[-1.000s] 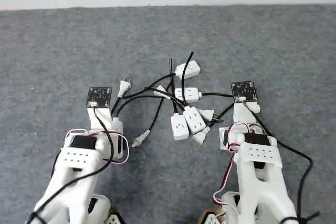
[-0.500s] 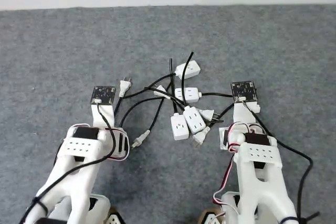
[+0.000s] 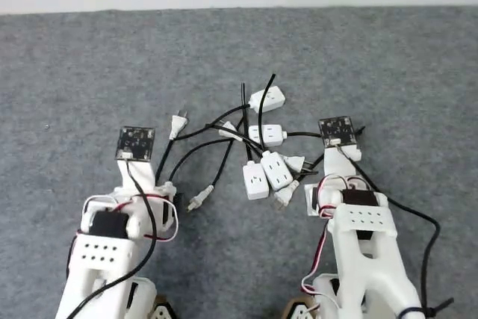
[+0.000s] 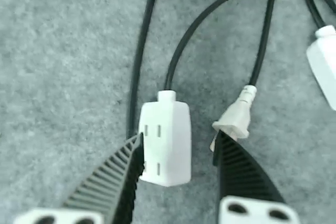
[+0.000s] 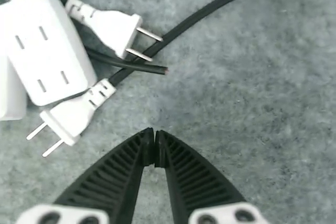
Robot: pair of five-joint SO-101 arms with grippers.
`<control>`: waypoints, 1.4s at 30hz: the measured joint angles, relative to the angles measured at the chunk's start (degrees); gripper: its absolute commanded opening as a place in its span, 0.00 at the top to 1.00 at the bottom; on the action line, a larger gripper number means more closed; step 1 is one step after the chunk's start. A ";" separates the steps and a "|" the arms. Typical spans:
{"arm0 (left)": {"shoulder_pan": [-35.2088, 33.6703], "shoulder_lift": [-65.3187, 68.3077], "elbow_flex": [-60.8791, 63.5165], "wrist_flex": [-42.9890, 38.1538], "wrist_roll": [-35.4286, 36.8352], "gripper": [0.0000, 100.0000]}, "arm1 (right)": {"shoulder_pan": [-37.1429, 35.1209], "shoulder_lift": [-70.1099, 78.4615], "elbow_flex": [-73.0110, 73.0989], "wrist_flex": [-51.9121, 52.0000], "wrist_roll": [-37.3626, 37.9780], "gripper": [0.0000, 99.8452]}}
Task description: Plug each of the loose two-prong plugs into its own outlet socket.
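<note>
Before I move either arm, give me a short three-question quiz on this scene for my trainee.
1. True or false: the right gripper is open.
2. What does the left gripper straddle? A) an outlet socket B) a screwdriver C) nothing
3. Fill in: the right wrist view shows ___ loose plugs with bare prongs.
Key: 1 false, it is shut and empty; 2 A; 3 two.

Soft, even light falls from overhead on the grey tabletop (image 3: 75, 57). Shadows are faint and short, hugging the black cords (image 4: 139, 66). In the left wrist view the white outlet socket (image 4: 165, 142) glares brightly, its faces washed pale.
</note>
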 measured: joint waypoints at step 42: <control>5.98 24.09 -6.77 -7.74 3.43 0.99 | 0.18 0.00 0.00 0.00 0.00 0.99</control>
